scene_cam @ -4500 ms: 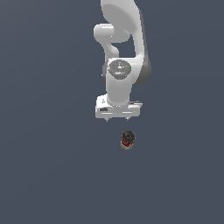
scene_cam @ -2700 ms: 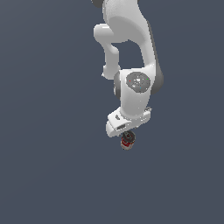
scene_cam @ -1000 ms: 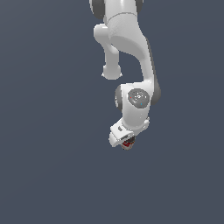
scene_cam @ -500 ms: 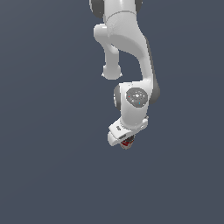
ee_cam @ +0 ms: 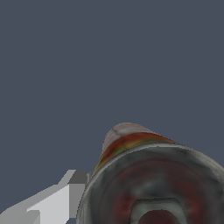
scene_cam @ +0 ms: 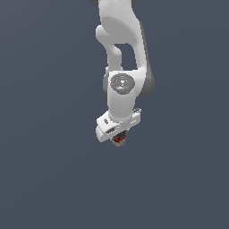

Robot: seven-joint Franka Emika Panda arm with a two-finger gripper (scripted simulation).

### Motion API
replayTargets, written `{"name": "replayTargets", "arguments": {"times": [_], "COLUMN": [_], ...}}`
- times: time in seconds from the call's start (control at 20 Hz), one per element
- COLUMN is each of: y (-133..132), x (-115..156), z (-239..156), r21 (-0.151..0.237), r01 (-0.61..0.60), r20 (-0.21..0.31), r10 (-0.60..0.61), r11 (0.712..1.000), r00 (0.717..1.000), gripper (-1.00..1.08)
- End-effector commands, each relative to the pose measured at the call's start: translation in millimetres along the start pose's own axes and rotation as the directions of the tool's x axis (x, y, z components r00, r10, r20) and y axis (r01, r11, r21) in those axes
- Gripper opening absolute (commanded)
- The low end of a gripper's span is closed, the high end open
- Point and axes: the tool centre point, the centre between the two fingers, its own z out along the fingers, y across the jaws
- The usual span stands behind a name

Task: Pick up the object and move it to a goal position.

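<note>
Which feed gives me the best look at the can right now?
The wrist view: the can fills the near frame, showing its dark round end and red label band, with an end effector finger beside it. The exterior view shows only a red sliver of the can beneath the end effector.

White glossy arm [scene_cam: 120, 40], grey joint disc [scene_cam: 122, 83].

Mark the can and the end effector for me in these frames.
can [ee_cam: 153, 192]: wrist view, on its dark circular top.
can [scene_cam: 118, 140]: exterior view, on the red label band.
end effector [scene_cam: 119, 137]: exterior view, between its fingertips, over the can.
</note>
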Motion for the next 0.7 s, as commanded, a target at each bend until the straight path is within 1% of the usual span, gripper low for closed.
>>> {"name": "replayTargets", "arguments": {"times": [0.0, 0.45, 0.65], "y": [18.7, 83.9, 109.1], "x": [-15.0, -71.6, -91.9], "z": [-23.1, -98.7, -126.9], "r21": [-0.003, -0.002, -0.002], "r01": [-0.001, -0.001, -0.001], "r20": [-0.005, -0.006, -0.006], "r10": [0.001, 0.001, 0.001], "r11": [1.000, 1.000, 1.000], "r00": [1.000, 1.000, 1.000], "gripper": [-1.00, -1.00, -1.00]}}
